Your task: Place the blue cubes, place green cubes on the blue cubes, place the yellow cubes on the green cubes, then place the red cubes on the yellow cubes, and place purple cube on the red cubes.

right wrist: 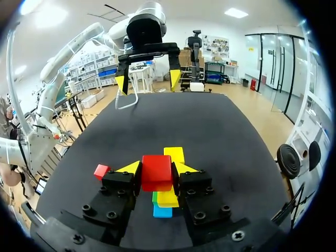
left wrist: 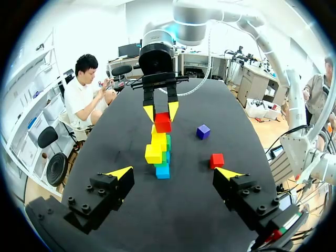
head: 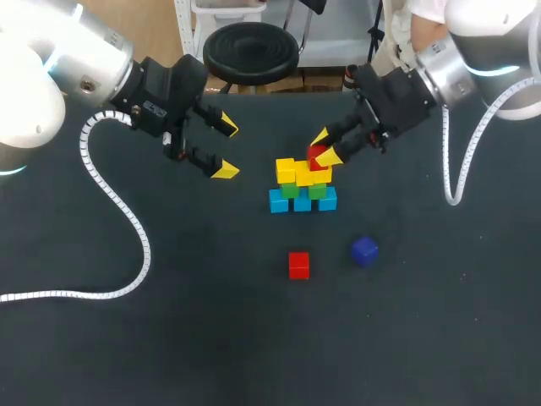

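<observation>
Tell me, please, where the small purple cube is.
Head view: the small purple cube lies on the dark table, right of the loose red cube, nearer the robot than the stack.

From right wrist, red cube point(right wrist: 157, 171) hides most green cubes point(right wrist: 154, 197); blue cubes point(right wrist: 162, 211) partly.

Bright, even overhead light; my table point(head: 211, 355) dark, matte; faint soft shadow by cube stack point(left wrist: 160, 152); my left arm point(head: 30, 93) glares white.

head camera looks down; wrist cameras face each other, sharing the stack point(left wrist: 159, 151).
</observation>
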You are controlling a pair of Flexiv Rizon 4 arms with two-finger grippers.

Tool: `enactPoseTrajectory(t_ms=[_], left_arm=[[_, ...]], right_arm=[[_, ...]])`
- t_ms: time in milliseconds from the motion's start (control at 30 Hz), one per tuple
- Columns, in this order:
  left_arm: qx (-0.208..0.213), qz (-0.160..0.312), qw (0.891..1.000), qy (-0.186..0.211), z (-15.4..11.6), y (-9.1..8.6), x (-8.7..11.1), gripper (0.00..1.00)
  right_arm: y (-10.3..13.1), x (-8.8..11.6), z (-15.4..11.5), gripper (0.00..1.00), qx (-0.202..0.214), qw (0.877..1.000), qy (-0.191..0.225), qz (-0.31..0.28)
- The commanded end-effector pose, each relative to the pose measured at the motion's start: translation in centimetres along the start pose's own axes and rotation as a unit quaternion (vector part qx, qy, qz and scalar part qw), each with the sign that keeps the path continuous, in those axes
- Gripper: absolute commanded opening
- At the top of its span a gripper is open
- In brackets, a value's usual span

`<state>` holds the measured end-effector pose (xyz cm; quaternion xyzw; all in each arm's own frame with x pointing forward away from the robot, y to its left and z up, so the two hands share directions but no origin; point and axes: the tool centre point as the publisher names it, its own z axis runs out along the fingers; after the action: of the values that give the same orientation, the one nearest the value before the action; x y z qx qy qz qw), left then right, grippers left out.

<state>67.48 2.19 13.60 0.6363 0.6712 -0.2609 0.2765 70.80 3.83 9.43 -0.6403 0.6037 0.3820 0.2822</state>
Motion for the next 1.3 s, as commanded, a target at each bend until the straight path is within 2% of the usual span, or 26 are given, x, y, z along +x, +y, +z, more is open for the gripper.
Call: enactPoseTrajectory(t_ms=[33,1300], left_arm=[[0.001,0.001,1.000,-0.001,-0.02,0.11,0.07,1.00],[0.001,0.001,1.000,-0.001,-0.02,0.11,0.07,1.00]], right_arm=[[-0.31,0.04,0.20,0.00,-0.002,1.000,0.002,0.001],[-0.27,0.48,0.37,0.00,0.009,1.000,0.004,0.014]])
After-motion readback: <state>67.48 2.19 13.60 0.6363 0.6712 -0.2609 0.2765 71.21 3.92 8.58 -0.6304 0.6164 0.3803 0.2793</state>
